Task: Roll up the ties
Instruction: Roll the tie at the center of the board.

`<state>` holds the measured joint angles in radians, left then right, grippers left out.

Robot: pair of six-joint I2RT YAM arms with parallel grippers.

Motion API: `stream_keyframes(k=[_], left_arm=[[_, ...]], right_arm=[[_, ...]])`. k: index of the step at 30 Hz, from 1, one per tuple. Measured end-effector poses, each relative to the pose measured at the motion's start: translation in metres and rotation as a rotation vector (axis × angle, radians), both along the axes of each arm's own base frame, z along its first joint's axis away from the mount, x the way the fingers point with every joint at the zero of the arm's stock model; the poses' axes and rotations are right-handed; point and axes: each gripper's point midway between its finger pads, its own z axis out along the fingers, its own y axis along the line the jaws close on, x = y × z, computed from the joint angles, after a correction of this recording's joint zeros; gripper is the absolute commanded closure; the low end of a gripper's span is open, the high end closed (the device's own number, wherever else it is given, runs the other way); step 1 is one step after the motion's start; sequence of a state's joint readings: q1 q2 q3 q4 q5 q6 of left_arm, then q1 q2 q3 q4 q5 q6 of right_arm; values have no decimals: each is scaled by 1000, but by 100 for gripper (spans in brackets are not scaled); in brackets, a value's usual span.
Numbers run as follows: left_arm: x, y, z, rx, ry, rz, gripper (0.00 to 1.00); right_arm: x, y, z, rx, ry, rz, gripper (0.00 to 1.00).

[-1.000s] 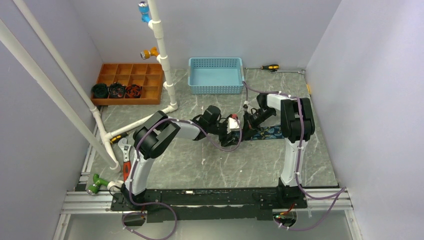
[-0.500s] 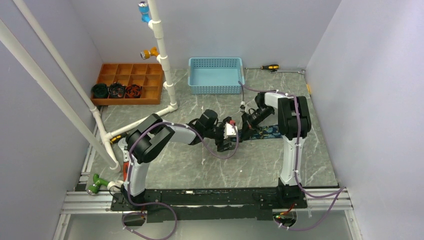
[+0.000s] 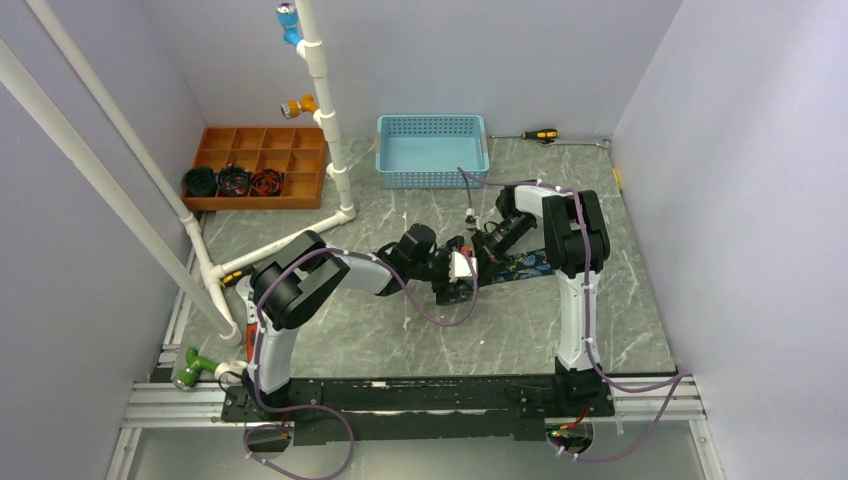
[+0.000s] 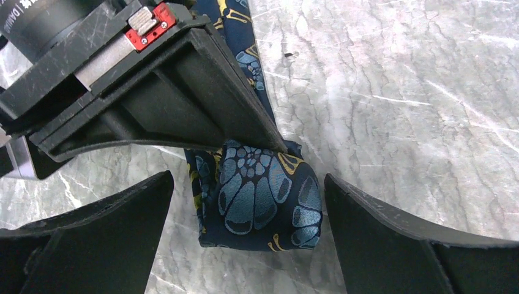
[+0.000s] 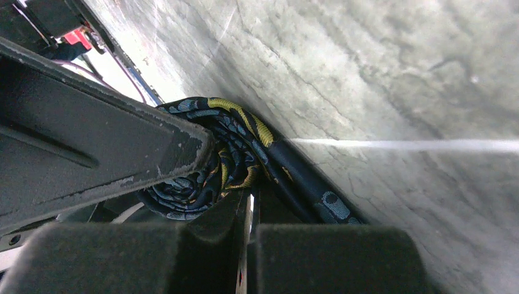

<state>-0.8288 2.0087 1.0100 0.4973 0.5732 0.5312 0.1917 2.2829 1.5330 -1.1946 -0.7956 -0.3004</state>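
Observation:
A dark navy tie with a blue and gold pattern lies on the marble table; its flat part [image 3: 528, 264] runs right of the grippers. One end is wound into a small roll [image 4: 263, 196]. My left gripper [image 4: 249, 184] is open, with one jaw on each side of the roll and neither touching it; it also shows in the top view [image 3: 458, 280]. My right gripper [image 5: 250, 202] is shut, its tips pinching the tie roll [image 5: 202, 177]; it also shows in the top view [image 3: 478, 258]. In the left wrist view its black finger [image 4: 202, 98] reaches onto the top of the roll.
A blue basket [image 3: 432, 182] stands at the back centre. A wooden compartment tray [image 3: 255, 203] at the back left holds three dark rolls. White pipes [image 3: 330, 130] run along the left. A screwdriver [image 3: 540, 134] lies at the back right, a wrench [image 3: 250, 305] at the left.
Both grippers have shifted a little to the front along the table together, and the right arm's elbow has swung left. The tie roll has moved with them.

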Motion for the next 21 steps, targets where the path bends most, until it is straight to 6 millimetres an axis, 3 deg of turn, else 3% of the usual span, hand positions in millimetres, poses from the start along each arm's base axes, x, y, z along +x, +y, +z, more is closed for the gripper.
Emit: stream_keyframes(k=[9, 11, 13, 14, 18, 21], left_arm=[[-7, -4, -1, 46, -16, -66, 35], [-9, -3, -3, 59, -12, -80, 49], [-11, -2, -4, 67, -6, -91, 72], [-11, -2, -6, 74, -6, -92, 78], [-11, 0, -8, 77, 23, -98, 83], [-8, 2, -8, 66, 49, -90, 85]], right_arm=[[-5, 2, 2, 9, 20, 19, 100], [-5, 3, 2, 11, 22, 21, 100], [-6, 4, 2, 16, 23, 21, 100], [-6, 4, 3, 18, 25, 21, 100], [-6, 4, 3, 25, 23, 22, 88], [-3, 0, 6, 48, 21, 4, 86]])
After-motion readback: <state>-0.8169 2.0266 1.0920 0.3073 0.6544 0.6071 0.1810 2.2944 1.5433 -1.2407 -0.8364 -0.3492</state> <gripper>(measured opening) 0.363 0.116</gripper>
